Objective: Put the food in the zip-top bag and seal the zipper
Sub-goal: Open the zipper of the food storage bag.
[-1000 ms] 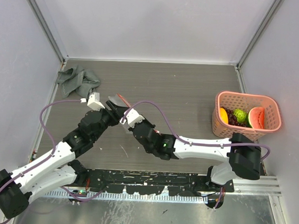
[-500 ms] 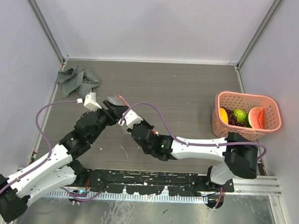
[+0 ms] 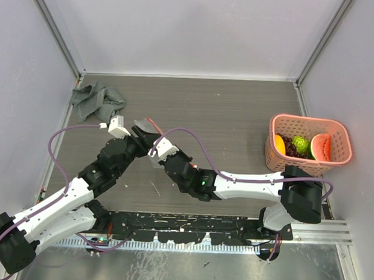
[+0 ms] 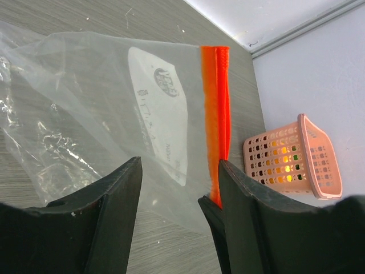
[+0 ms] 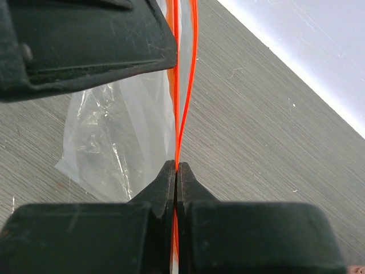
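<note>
The clear zip-top bag [image 3: 146, 129] is held up off the table left of centre. Its red-orange zipper [image 4: 215, 114] runs along one edge. My right gripper [image 5: 177, 165] is shut on the zipper strip [image 5: 181, 114], whose two lips part just beyond the fingertips. My left gripper [image 4: 179, 165] is open, its fingers both standing on the same side of the bag's film [image 4: 102, 103] near the zipper. The food lies in the pink basket [image 3: 308, 130] at the right: a watermelon slice [image 3: 321, 146], a green fruit [image 3: 300, 144], grapes [image 3: 290, 147] and an orange piece [image 3: 279, 144].
A grey cloth [image 3: 95, 100] lies crumpled at the far left corner. The pink basket also shows in the left wrist view [image 4: 291, 162]. Grey walls close the table on three sides. Purple cables loop above both arms.
The left arm dipped slightly and came back. The right gripper stays shut on the zipper and the bag stays where it was.
</note>
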### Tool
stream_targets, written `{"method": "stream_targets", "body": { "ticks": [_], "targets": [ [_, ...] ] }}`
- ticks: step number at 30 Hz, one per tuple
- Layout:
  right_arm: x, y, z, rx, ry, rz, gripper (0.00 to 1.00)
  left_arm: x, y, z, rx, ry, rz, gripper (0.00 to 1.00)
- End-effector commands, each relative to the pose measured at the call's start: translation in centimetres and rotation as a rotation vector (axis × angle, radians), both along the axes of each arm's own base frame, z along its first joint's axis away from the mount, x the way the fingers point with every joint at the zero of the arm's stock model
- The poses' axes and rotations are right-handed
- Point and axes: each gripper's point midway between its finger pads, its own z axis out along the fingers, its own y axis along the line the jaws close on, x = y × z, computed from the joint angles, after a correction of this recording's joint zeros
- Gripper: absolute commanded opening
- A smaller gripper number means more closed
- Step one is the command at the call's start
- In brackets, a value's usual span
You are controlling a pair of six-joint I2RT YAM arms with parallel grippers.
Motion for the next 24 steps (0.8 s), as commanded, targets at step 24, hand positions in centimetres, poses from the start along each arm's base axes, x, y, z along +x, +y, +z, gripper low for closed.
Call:
{"method": "stream_targets", "body": {
  "ticks": [24],
  "targets": [
    [0.1,0.5,1.5,0.065,-0.034,-0.023,0.01,0.3,0.1,2.4,-0.03,-0.069,0.004,0.63]
  ]
}}
